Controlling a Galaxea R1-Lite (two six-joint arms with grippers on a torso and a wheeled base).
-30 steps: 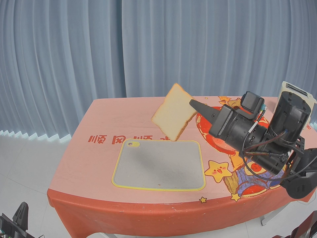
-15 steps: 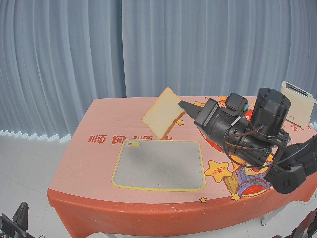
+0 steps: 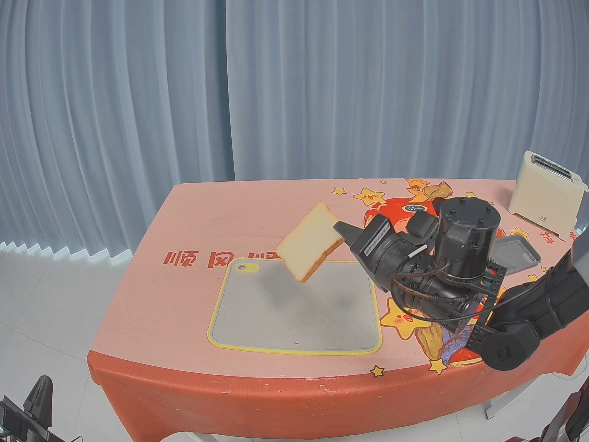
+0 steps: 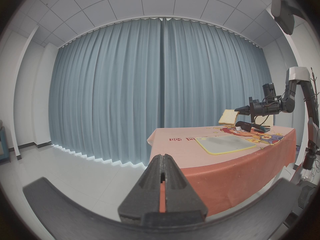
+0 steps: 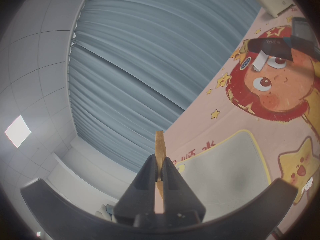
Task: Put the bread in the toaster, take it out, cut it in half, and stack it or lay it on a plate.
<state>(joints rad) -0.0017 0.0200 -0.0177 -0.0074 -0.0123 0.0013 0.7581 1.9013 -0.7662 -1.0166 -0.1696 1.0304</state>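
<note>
The right gripper [image 3: 341, 229] is clamped on one edge of the bread slice [image 3: 310, 250], holding it tilted in the air just above the far edge of the cutting board [image 3: 294, 314]. From the right wrist the slice shows edge-on between the fingers. The board lies on the table [image 3: 184, 228]. A grey tray [image 3: 518, 254] sits right of the board, past the arm, and the toaster [image 3: 548, 194] stands farther right and behind it. The left gripper [image 4: 162, 180] is closed on nothing, low and well apart from the board.
</note>
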